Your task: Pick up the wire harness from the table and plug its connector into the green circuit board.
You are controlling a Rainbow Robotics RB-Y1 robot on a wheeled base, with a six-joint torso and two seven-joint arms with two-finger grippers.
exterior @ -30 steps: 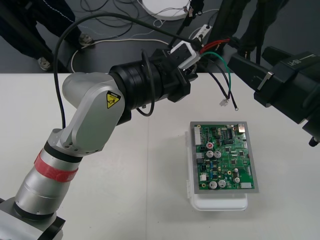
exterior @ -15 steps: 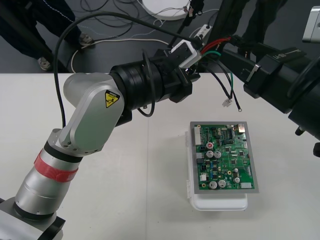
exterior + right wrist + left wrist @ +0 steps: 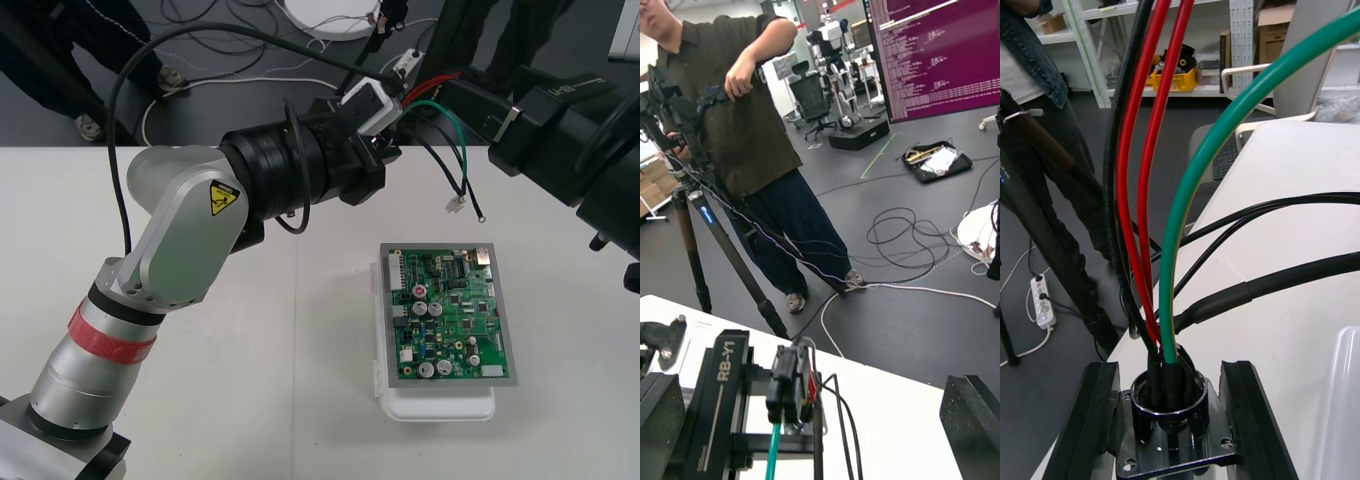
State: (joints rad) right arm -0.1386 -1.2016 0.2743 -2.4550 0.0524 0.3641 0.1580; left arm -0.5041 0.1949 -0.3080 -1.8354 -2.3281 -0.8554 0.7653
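My left gripper (image 3: 392, 120) hangs above the table's far edge, shut on the harness's round metal socket (image 3: 1169, 420). In the left wrist view its fingers (image 3: 1090, 420) clamp the socket's flange. Red, black and green wires (image 3: 440, 110) arc out to the right, and their loose ends with a small pale plug (image 3: 455, 205) dangle above the table. My right gripper (image 3: 455, 98) is close to the wires on their right. Its fingers (image 3: 970, 420) stand far apart, open, facing the held socket (image 3: 790, 386). The green circuit board (image 3: 450, 310) lies on its white base (image 3: 440, 405), nearer than the plug.
The left arm's silver links (image 3: 180, 240) cross the table's left half. The right arm's dark body (image 3: 570, 140) fills the far right corner. Cables lie on the dark floor (image 3: 250, 60) beyond the far edge.
The right arm has moved left and toward the far edge, closing in on the wires by the left gripper. The left arm and the board have stayed put.
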